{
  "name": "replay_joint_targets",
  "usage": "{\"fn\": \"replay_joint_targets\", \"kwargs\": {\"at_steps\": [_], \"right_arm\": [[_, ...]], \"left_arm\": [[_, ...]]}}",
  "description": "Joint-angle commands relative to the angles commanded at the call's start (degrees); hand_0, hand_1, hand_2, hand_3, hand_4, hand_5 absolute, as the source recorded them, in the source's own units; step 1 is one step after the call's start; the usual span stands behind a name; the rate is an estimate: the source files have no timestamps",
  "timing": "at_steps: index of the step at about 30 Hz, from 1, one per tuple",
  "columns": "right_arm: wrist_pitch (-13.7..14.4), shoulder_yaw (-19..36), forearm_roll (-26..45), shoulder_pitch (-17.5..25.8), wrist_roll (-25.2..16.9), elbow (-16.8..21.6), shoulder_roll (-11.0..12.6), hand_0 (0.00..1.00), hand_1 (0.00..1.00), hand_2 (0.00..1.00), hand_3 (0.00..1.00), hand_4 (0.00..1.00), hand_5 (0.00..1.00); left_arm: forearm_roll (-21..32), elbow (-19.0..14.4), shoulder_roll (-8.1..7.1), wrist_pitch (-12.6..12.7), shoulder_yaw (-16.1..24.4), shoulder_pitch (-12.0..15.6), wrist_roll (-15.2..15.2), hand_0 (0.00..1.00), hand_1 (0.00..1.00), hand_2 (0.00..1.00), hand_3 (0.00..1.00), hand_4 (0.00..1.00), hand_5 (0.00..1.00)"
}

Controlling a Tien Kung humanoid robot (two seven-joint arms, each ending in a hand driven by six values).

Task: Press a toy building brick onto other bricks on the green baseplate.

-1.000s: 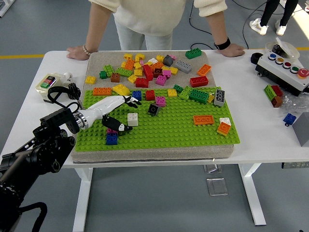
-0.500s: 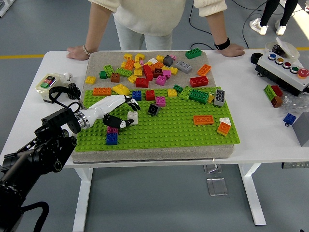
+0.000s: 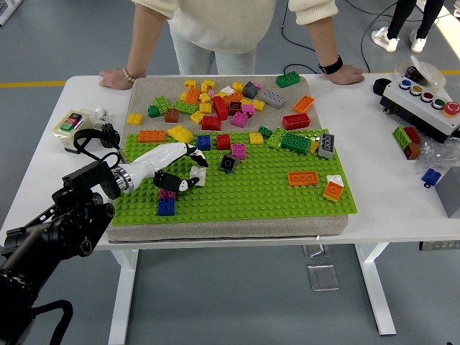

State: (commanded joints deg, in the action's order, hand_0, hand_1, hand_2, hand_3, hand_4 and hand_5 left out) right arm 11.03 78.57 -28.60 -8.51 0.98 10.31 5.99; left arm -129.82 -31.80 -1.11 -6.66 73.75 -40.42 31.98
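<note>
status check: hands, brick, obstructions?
Left hand closing on white brick on green baseplate. Right arm out of view. Person's hands rest at table's far edge, clear.

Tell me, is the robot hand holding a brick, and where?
Yes: the left robot hand pinches the small white plastic brick by its sides, on the green studded baseplate.

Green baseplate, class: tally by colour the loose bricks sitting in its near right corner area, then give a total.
Orange: 2, the long orange brick and the small orange brick
White: 1, the white brick
Total: 3
</note>
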Motion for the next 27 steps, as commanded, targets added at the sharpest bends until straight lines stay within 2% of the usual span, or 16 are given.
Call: {"fn": "replay_joint_targets", "kwargs": {"at_steps": [2, 3, 17, 27], "right_arm": [[0.0, 0.1, 0.0, 0.0, 0.0, 0.0, 0.0, 0.732, 0.656, 0.706, 0.591, 0.918, 0.499], [0.0, 0.1, -0.1, 0.1, 0.0, 0.0, 0.0, 0.733, 0.656, 0.706, 0.591, 0.918, 0.5], [0.0, 0.2, -0.3, 0.3, 0.0, 0.0, 0.0, 0.733, 0.656, 0.706, 0.59, 0.917, 0.5], [0.1, 0.1, -0.4, 0.3, -0.2, 0.0, -0.1, 0.733, 0.656, 0.706, 0.59, 0.917, 0.499]], "left_arm": [[0.6, -0.8, -0.18, -0.2, 0.2, 0.4, -0.1, 0.755, 0.696, 0.596, 0.592, 0.574, 0.002], [0.7, -1.0, -0.22, -0.2, 0.3, 0.5, -0.1, 0.743, 0.666, 0.581, 0.585, 0.519, 0.002], [2.4, -6.1, -0.83, -1.3, 2.4, 2.9, -0.8, 0.719, 0.637, 0.581, 0.584, 0.489, 0.002], [2.0, -6.6, -0.88, -1.2, 2.5, 3.6, -0.9, 0.716, 0.64, 0.577, 0.578, 0.477, 0.002]]}}
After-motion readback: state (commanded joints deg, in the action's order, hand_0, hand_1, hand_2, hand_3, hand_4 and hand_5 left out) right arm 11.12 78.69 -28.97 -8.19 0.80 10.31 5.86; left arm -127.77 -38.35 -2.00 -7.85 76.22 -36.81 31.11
